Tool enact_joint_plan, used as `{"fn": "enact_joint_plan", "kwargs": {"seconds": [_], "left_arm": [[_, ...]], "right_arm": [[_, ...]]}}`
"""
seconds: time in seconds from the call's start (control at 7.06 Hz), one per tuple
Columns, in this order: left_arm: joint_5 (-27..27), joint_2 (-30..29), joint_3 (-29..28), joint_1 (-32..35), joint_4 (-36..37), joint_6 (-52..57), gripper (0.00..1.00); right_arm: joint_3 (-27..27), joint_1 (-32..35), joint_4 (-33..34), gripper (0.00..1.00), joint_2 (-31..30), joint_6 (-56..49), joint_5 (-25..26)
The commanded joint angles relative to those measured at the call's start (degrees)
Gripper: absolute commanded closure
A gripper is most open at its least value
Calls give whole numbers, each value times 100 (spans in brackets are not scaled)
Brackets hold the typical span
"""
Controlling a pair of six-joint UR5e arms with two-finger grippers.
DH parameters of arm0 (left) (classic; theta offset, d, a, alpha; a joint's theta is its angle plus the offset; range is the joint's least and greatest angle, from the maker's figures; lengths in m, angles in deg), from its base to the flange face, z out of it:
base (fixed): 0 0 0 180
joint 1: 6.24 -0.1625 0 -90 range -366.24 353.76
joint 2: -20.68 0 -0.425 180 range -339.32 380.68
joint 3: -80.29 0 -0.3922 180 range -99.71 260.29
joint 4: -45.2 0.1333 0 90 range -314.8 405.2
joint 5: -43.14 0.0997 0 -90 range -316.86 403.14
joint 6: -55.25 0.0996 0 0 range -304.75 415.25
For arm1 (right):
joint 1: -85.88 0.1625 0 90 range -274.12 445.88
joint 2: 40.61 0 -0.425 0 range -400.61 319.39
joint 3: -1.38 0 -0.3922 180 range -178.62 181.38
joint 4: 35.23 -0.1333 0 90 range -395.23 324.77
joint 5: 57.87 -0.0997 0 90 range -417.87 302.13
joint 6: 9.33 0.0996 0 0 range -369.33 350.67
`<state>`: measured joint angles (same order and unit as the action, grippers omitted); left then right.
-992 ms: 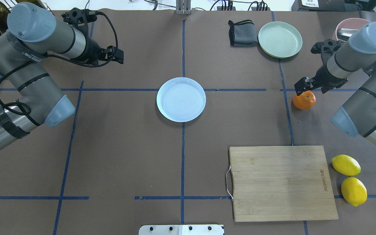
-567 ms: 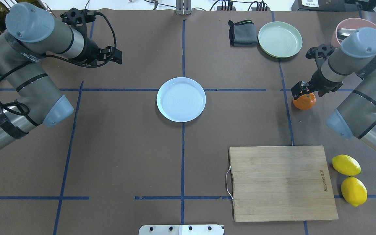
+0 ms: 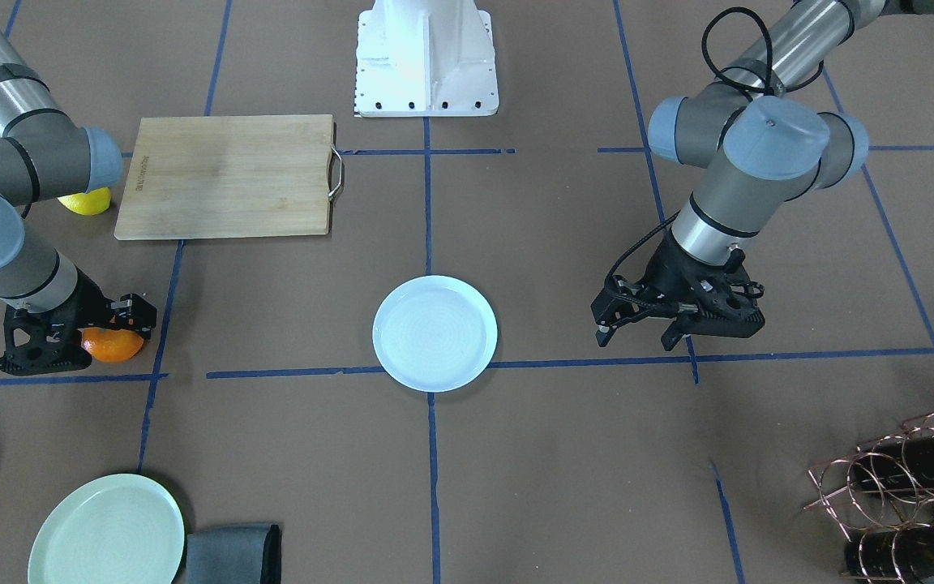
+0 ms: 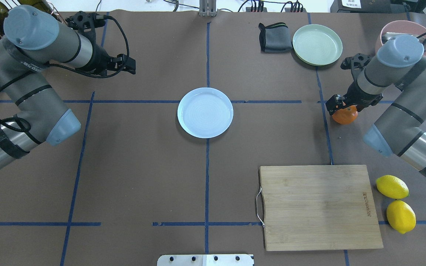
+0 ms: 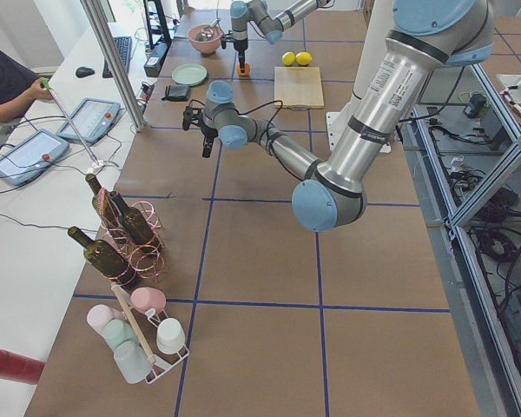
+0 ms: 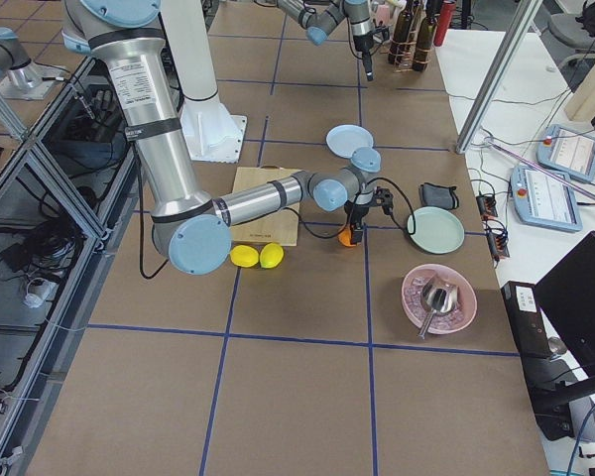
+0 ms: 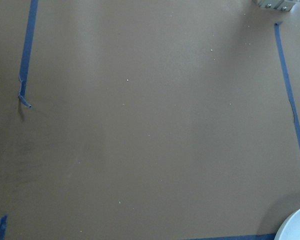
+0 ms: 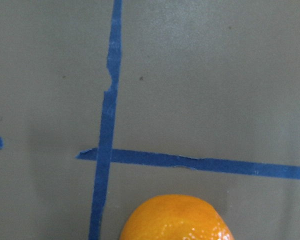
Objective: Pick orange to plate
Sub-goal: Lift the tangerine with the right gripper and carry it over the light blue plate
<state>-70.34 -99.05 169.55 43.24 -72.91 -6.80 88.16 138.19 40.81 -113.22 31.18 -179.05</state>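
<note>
The right hand (image 4: 344,106) is low over the orange (image 4: 345,116), which sits on the desk (image 4: 142,166) by a blue tape crossing, well apart from the plate (image 4: 205,112) at the middle. Its jaws look spread to either side of the fruit, though I cannot tell whether they touch it. The left hand (image 3: 636,331) hangs spread and empty above bare desk.

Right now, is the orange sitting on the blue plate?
No, the orange rests on the brown table beneath the right hand, far from the empty plate.
</note>
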Motion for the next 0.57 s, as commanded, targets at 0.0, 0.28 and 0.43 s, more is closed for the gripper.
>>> {"fn": "enact_joint_plan", "kwargs": {"seconds": [0.0, 0.28, 0.43], "left_arm": [[11, 2, 13, 0, 15, 0, 0], [-7, -15, 152, 87, 862, 357, 0], [19, -7, 466, 271, 1390, 1256, 0]], "right_arm": [[-4, -1, -11, 85, 10, -139, -11], [188, 121, -2, 100, 71, -149, -28], [390, 183, 94, 100, 420, -27, -89]]}}
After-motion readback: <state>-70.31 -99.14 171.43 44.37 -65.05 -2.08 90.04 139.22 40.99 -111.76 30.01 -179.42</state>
